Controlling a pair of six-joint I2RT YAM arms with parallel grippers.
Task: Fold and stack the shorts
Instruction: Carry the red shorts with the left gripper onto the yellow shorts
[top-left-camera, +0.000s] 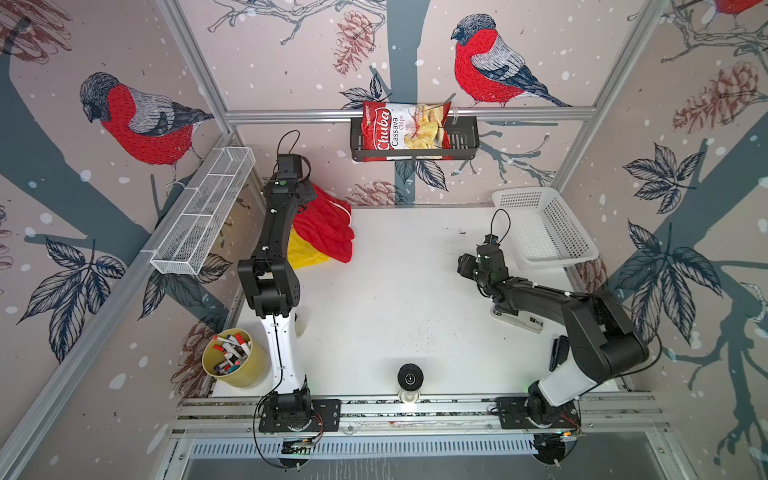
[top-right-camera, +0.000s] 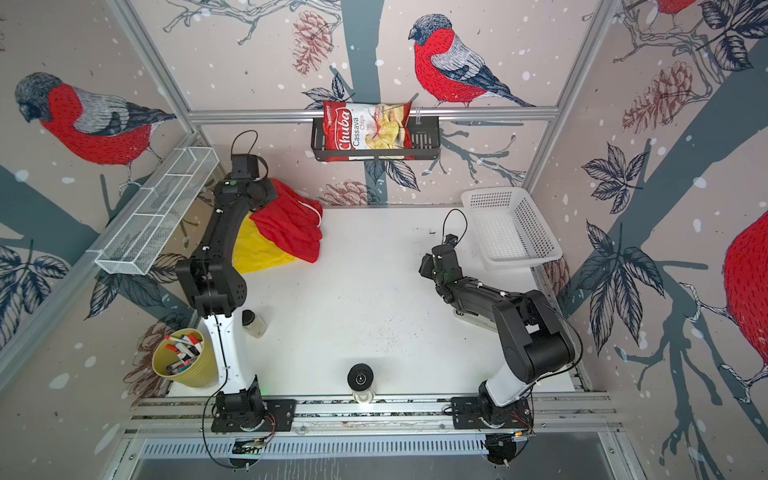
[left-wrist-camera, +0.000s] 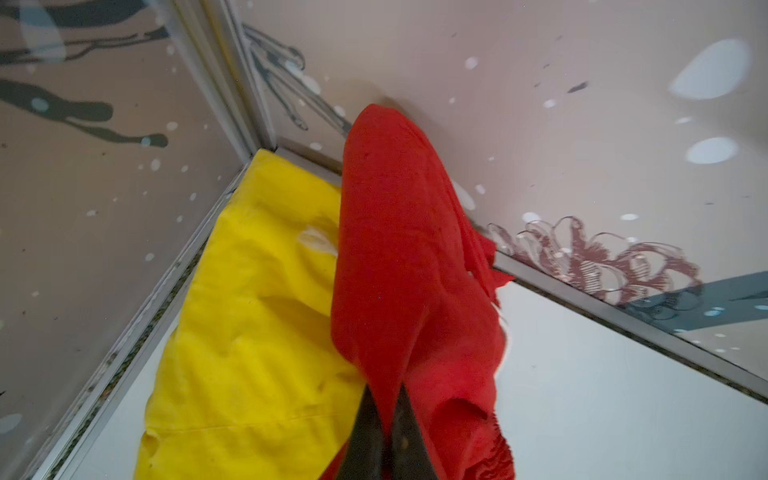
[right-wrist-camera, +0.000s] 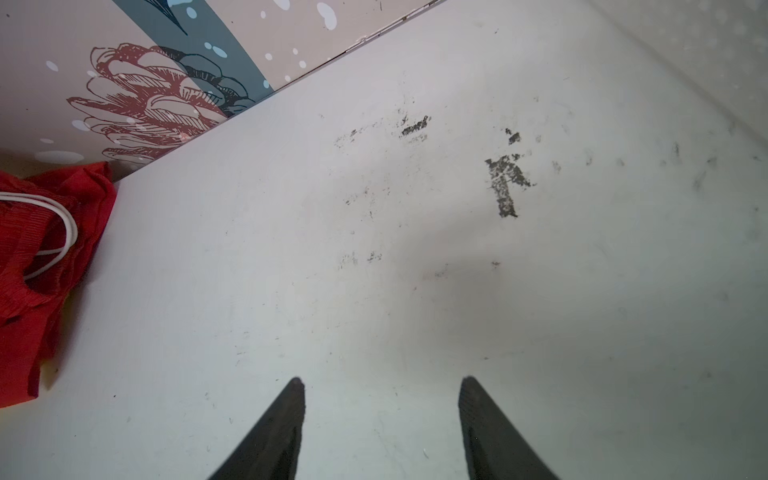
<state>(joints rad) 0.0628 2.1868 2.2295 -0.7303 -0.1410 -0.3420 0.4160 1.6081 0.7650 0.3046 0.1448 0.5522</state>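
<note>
Clamps the left gripper (left-wrist-camera: 385, 388) tight on a ridge of the red shorts (left-wrist-camera: 399, 249), raised in the far left corner of the tabletop (top-left-camera: 415, 291), probably to lay them on the yellow shorts (left-wrist-camera: 257, 311) lying beneath. Holds the right gripper (right-wrist-camera: 381, 380) parted and empty over bare tabletop, seemingly ready to assist.

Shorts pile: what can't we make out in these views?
Yellow shorts: mostly covered by red shorts and left arm in both top views; no logo visible.
Left gripper: tips buried in red shorts, left wrist view; unseen from above.
White object beneath right arm: mostly hidden, top views.
</note>
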